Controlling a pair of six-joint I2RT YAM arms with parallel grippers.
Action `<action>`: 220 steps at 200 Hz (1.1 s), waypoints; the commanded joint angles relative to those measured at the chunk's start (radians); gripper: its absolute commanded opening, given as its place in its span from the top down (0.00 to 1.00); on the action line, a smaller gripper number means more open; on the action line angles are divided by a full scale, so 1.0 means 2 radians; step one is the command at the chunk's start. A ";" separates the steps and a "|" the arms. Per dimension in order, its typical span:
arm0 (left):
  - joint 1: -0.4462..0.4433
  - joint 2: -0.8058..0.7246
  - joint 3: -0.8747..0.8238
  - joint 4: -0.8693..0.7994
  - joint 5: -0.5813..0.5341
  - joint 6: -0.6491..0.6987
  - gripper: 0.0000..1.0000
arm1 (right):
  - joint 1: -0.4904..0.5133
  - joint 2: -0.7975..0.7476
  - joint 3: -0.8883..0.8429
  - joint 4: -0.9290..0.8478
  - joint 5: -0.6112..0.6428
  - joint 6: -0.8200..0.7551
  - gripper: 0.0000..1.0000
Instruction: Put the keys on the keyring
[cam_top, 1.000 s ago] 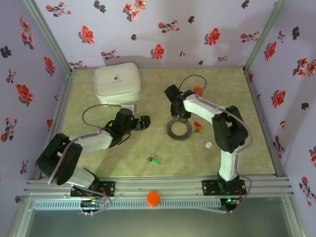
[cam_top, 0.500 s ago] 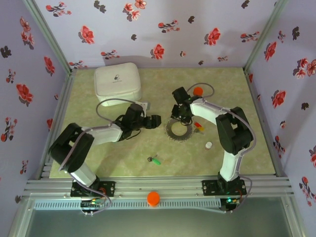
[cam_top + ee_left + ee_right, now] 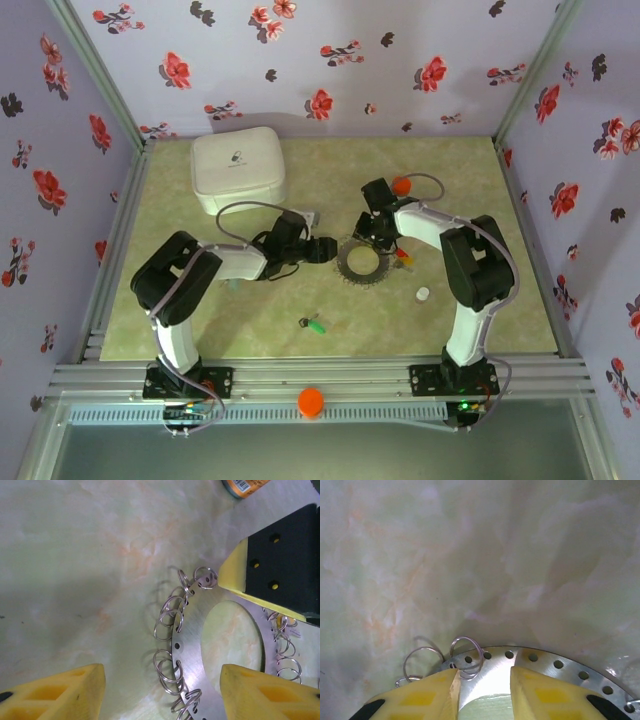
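Grey metal, flat and punched with holes round its rim, the keyring [image 3: 362,263] lies mid-table, fringed with small wire loops [image 3: 167,617]. We see the left pincer [image 3: 161,680] with its fingers wide apart and the ring's left band lying between them. The right pincer [image 3: 484,682] sits over the far band, fingers narrowly parted. A green-headed key [image 3: 315,324] lies nearer, well apart from the ring; the red and yellow keys [image 3: 402,258] lie just right of it.

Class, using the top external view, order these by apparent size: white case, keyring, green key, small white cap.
1. white case
2. keyring
3. green key
4. small white cap
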 commanded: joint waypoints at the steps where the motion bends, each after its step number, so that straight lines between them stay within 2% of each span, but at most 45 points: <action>1: -0.004 0.014 0.016 0.010 0.009 -0.008 0.39 | -0.003 0.009 -0.006 0.020 -0.019 0.006 0.71; 13: -0.005 0.017 0.021 0.004 0.009 -0.007 0.41 | -0.003 0.012 -0.004 0.025 -0.026 0.007 0.73; 30: -0.008 0.023 0.025 0.003 0.009 -0.008 0.45 | -0.003 0.018 -0.001 0.027 -0.031 0.006 0.80; 56: -0.013 0.032 0.028 0.003 0.009 -0.012 0.50 | -0.003 0.019 -0.001 0.028 -0.034 0.005 0.84; 133: -0.017 0.039 0.024 0.006 0.009 -0.016 0.59 | -0.003 -0.017 -0.011 0.005 0.002 -0.023 0.80; 220: -0.017 0.040 0.017 0.015 0.009 -0.017 0.64 | -0.004 0.022 0.010 0.015 -0.017 -0.023 0.78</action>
